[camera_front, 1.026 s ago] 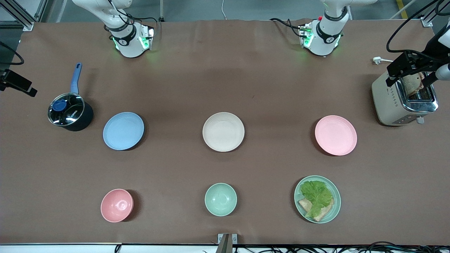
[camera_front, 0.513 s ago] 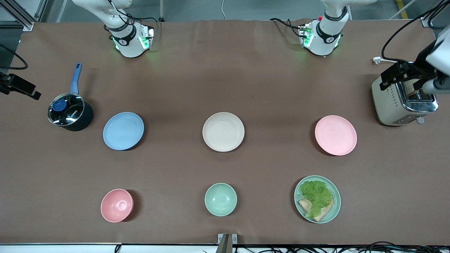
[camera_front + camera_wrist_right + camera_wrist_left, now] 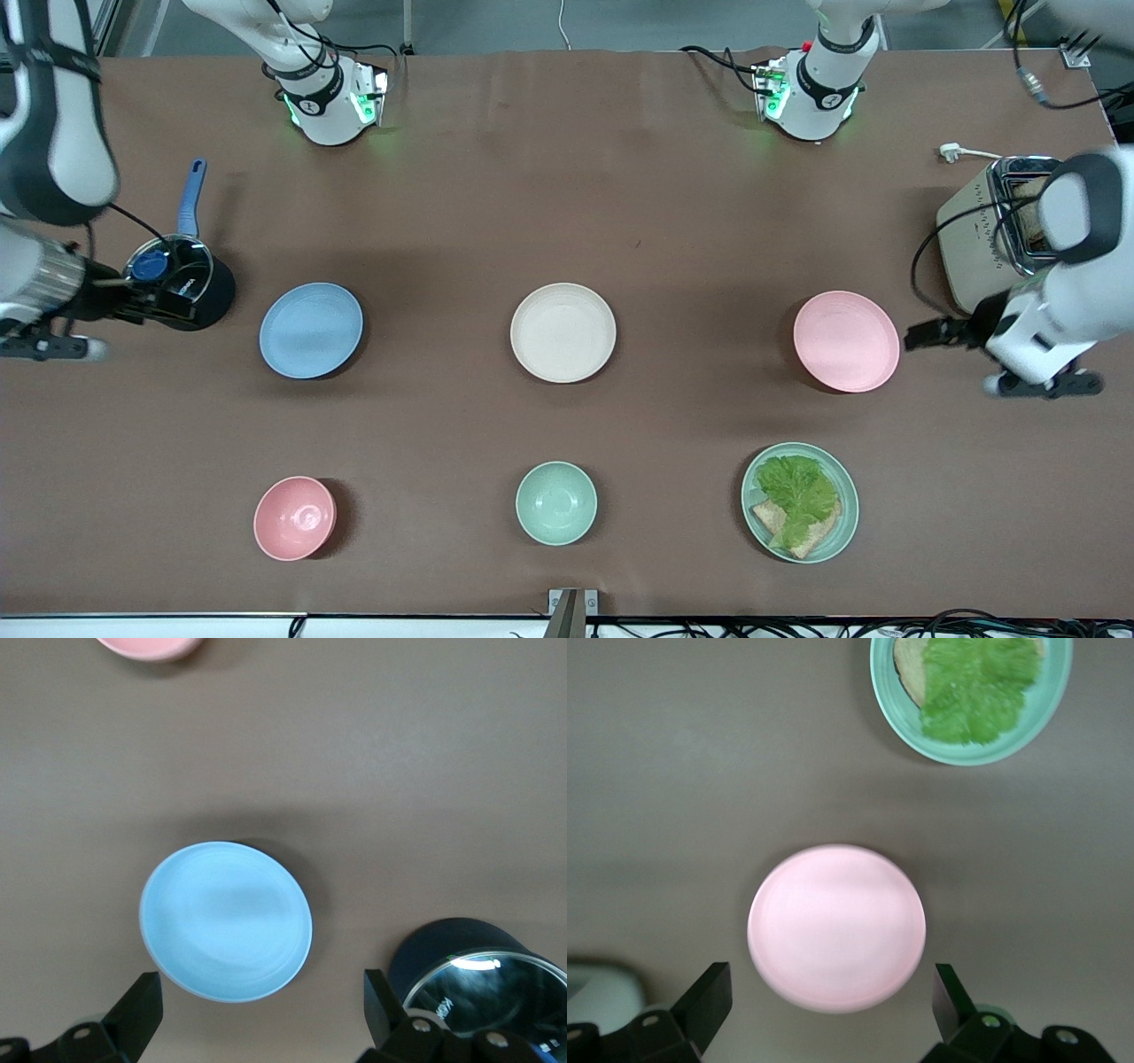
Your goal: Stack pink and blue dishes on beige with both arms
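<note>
Plates sat untouched: left gripper (image 3: pixel 830 1010), fingers spread, hung beside pink plate (image 3: pixel 846 341); right gripper (image 3: pixel 263 1010), likewise spread, hovered by blue plate (image 3: pixel 311 330). Probably light, stiff, slippery; pinch the rim.

Brown-covered table (image 3: pixel 567 177), bearing a middle row of blue plate (image 3: pixel 310 330), beige plate (image 3: pixel 563 332) and pink plate (image 3: pixel 845 340). Nearer the front camera: pink bowl (image 3: pixel 294 517), mint-green bowl (image 3: pixel 555 502), mint-green plate (image 3: pixel 842 532) with lettuce and bread. Lidded saucepan (image 3: pixel 182 283) beside the blue plate; toaster (image 3: pixel 988 235) near the pink plate.
</note>
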You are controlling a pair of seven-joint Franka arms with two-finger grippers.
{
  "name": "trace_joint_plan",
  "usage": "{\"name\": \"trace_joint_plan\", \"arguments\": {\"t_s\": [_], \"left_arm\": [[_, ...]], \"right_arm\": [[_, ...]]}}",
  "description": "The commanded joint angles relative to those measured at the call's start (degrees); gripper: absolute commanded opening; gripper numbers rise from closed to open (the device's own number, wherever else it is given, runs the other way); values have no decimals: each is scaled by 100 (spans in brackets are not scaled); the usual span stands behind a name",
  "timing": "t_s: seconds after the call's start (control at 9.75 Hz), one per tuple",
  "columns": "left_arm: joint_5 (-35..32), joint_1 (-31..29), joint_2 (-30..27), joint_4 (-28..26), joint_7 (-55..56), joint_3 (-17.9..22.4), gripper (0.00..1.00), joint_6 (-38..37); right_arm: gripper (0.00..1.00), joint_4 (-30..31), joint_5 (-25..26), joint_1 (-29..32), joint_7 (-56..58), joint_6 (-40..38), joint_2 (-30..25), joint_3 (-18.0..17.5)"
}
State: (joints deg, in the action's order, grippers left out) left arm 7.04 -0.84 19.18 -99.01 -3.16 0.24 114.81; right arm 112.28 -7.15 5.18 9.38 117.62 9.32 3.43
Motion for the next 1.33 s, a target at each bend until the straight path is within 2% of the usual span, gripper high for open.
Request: {"name": "trace_joint_plan", "arguments": {"t_s": [0.0,0.1,0.21,0.41,0.62,0.82,0.92,1.03,1.13,1.23], "left_arm": [[297,5,426,-784,-777,169,100,987],[298,14,524,-900,-1670,370,100,982],[307,-3,708,-953,-2061,415,100,990],[341,-91,1016,-936,-2214,442,100,1139],[351,-118,1359,-901,-2443,433,100,1271],[438,-118,1509,-919,-2443,433,74,1535],[621,-118,1562,-927,-2443,433,44,1535],[649,-100,1562,-936,-2391,433,25,1535],[667,-100,1554,-945,-2382,433,10,1535],[667,-92,1519,-945,-2391,433,1,1527]], "right_arm": [[100,855,-320,-34,362,1153,338,-36],[100,961,-566,-26,746,1418,577,-36],[100,1093,-977,-26,1141,1595,745,-36],[99,1330,-1786,-8,1959,1929,992,-27],[95,1323,-2132,96,2558,1966,1176,-9],[95,1323,-2141,123,2657,2001,1195,-1],[95,1323,-2141,123,2666,2010,1195,52],[95,1323,-2141,123,2788,2036,1264,78],[95,1323,-2150,158,2902,2115,1326,87],[89,1323,-2176,167,2903,2159,1387,79]]}}
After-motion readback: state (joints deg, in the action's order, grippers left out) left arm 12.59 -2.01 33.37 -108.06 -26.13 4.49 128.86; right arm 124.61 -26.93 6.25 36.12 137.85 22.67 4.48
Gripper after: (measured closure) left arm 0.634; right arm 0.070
